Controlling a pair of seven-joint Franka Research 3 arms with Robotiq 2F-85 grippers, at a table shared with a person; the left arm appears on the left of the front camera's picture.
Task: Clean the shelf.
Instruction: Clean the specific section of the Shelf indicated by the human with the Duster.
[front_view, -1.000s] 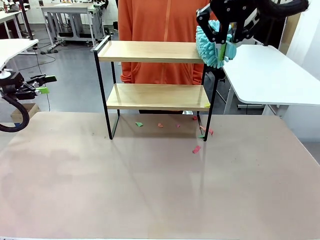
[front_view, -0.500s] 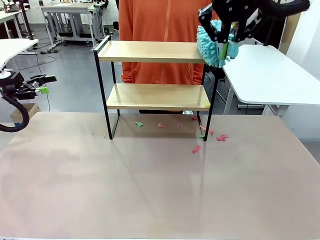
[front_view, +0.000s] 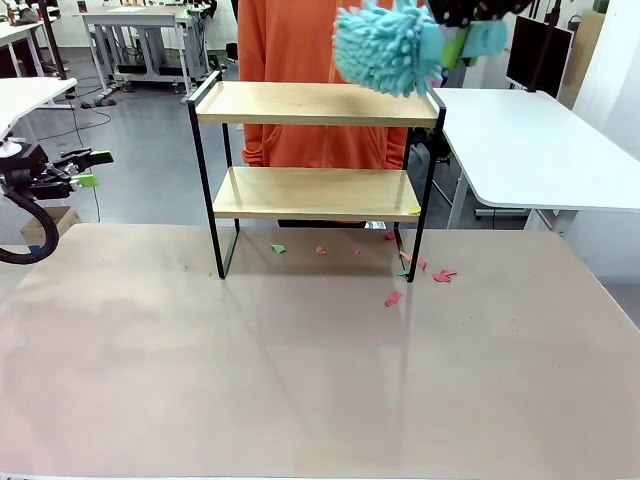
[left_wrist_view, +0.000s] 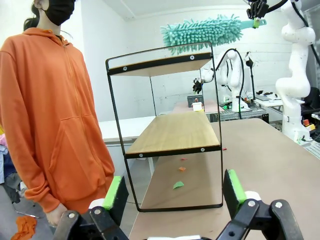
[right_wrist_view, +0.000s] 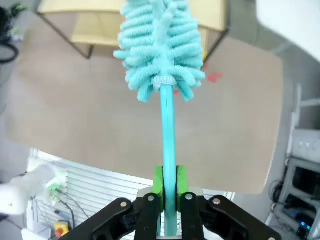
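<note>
Above the shelf (front_view: 310, 192), the right hand (right_wrist_view: 169, 176) clasps a teal duster (front_view: 385, 45) by its handle.
Lower the fluffy head onto the top board (front_view: 290, 103), then sweep lengthwise.

Right gripper (front_view: 458, 40) mostly past the front view's top edge; teal duster (front_view: 385, 45) a blur above the shelf (front_view: 300, 103)

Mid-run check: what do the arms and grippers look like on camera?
Both are black two-finger grippers with bright green pads. The left gripper has jointed black linkages with silver pivot pins, and a thick black cable loops below it. The right gripper is built alike; the right arm is glossy white with rounded segments.
</note>
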